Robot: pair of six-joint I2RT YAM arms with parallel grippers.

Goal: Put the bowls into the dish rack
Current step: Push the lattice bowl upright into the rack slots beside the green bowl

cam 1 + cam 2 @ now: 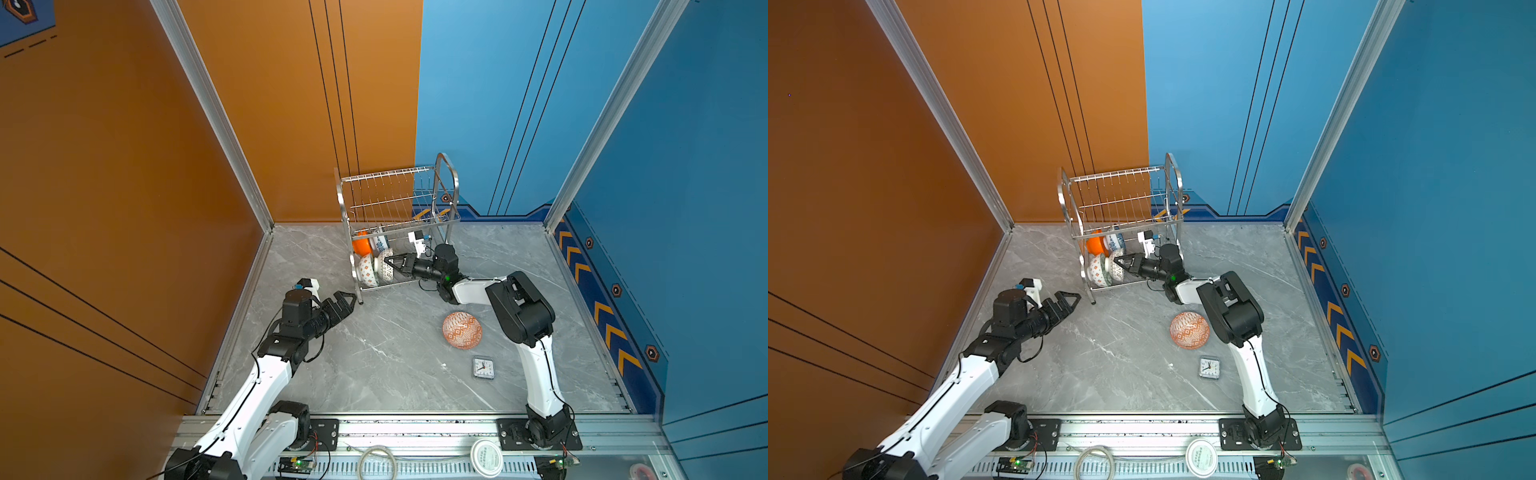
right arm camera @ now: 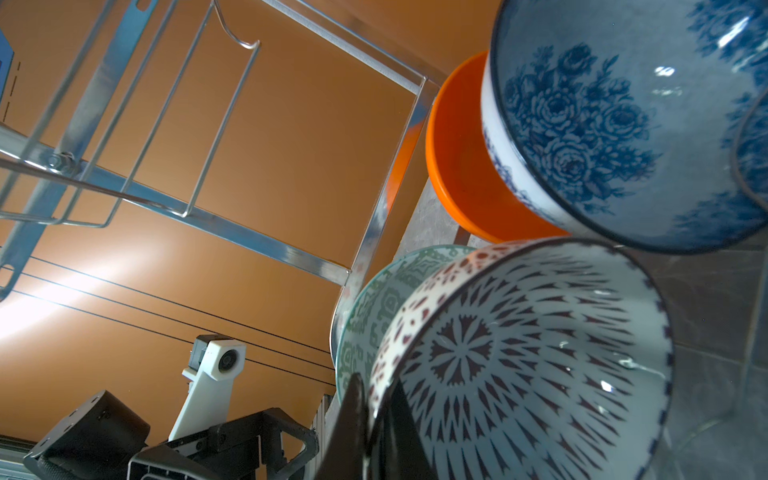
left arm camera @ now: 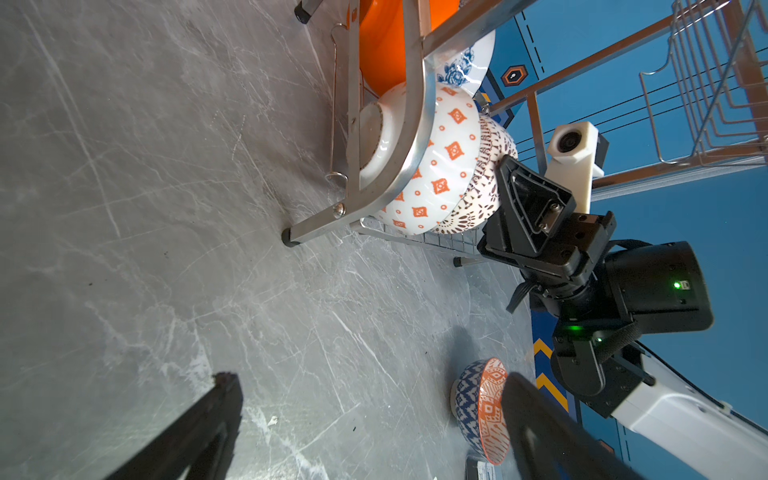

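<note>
Shiny metal dish rack (image 3: pixel 414 62), glossy bowls (image 3: pixel 440 166)

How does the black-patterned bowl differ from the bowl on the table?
The black-patterned bowl stands on edge on the lower tier of the rack; the table bowl sits upright. The right gripper pinches the black-patterned bowl's rim; the table bowl is untouched. Both are round and patterned.

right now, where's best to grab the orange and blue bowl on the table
Probably its rim, from above: the bowl sits upright, mouth up, with open space around it, so a pinch across the wall should hold.
</note>
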